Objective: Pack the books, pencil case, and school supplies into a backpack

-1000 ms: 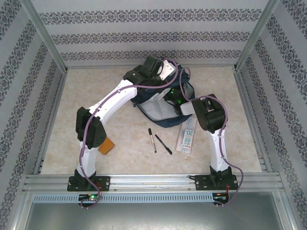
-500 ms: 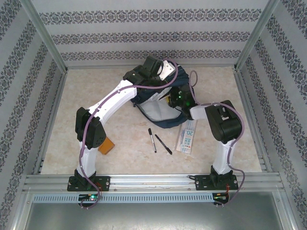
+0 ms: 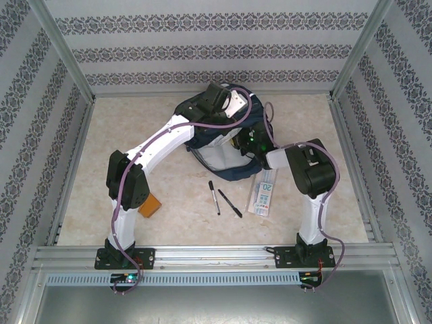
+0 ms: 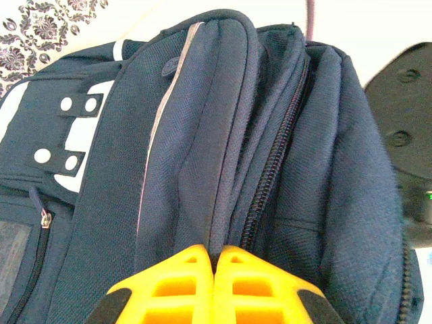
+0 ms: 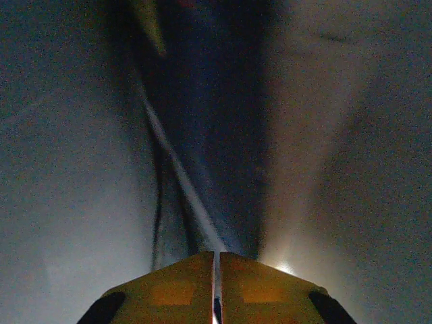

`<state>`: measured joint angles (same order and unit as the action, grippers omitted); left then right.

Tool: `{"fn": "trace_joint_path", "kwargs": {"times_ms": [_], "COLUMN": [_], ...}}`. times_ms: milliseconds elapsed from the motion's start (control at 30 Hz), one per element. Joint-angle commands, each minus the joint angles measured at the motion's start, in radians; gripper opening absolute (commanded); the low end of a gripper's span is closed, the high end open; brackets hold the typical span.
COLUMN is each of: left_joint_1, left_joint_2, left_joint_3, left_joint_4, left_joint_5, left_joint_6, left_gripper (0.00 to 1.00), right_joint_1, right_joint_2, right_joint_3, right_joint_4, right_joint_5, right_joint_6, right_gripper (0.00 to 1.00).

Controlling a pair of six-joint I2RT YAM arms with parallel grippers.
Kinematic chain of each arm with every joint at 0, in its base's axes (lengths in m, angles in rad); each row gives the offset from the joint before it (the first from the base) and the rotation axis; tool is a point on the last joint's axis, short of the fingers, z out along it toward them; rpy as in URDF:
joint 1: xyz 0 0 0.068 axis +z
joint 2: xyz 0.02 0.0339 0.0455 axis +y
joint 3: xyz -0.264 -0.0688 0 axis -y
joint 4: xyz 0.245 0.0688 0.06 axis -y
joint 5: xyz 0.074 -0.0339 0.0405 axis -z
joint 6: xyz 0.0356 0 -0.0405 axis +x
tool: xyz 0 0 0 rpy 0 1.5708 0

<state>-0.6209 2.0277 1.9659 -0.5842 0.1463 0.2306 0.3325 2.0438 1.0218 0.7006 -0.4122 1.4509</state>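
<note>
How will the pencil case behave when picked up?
The pencil case looks like a thin, flat pouch, so it probably sags if gripped at one end. Lying flat on the smooth table, it may slide when pushed.

a: colour check. backpack (image 4: 202, 135)?
b: navy woven fabric, white patches, white rivets on navy tabs, thin pale trim stripe, dark zip. lining reads pale grey from the top cam.
a: loose items?
b: pen (image 3: 214, 197) and second pen (image 3: 229, 203) black. pencil case (image 3: 264, 192) whitish-translucent, blue "20" print, small red mark. booklet (image 3: 151, 206) orange-brown.
a: grippers?
b: left gripper (image 4: 214, 253) bright yellow, black at the corners. right gripper (image 5: 216, 256) same yellow but dull, in shadow.
a: rig?
b: left arm (image 3: 165, 138) and right arm (image 3: 312, 216) white, black joints, purple cables (image 3: 118, 202). table (image 3: 304, 115) beige marbled. walls (image 3: 202, 52) white with dark floral bands.
</note>
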Motion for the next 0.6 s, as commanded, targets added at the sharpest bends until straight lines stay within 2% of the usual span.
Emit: {"fn": "trace_joint_path", "kwargs": {"times_ms": [0, 200, 367, 467, 567], "left_joint_1": [-0.004, -0.003, 0.009, 0.013, 0.013], "left_joint_2": [-0.047, -0.047, -0.059, -0.070, -0.079], "left_joint_3": [0.041, 0.022, -0.039, -0.086, -0.128], "left_joint_4": [0.068, 0.063, 0.097, 0.123, 0.153], "left_joint_5": [0.018, 0.000, -0.009, -0.013, -0.003], "left_joint_6": [0.007, 0.011, 0.011, 0.019, 0.018], "left_gripper": [0.00, 0.00, 0.00, 0.00, 0.00], "right_joint_1": [0.014, 0.008, -0.001, -0.005, -0.024], "right_joint_2": [0.043, 0.006, -0.179, -0.316, -0.436], "right_joint_3": [0.090, 0.059, -0.135, -0.276, -0.395], "right_joint_4": [0.048, 0.048, -0.078, -0.184, -0.242], "right_joint_5": [-0.034, -0.074, -0.128, -0.118, -0.113], "right_joint_6": [-0.058, -0.088, -0.203, -0.299, -0.356], "right_gripper": [0.11, 0.23, 0.34, 0.48, 0.51]}}
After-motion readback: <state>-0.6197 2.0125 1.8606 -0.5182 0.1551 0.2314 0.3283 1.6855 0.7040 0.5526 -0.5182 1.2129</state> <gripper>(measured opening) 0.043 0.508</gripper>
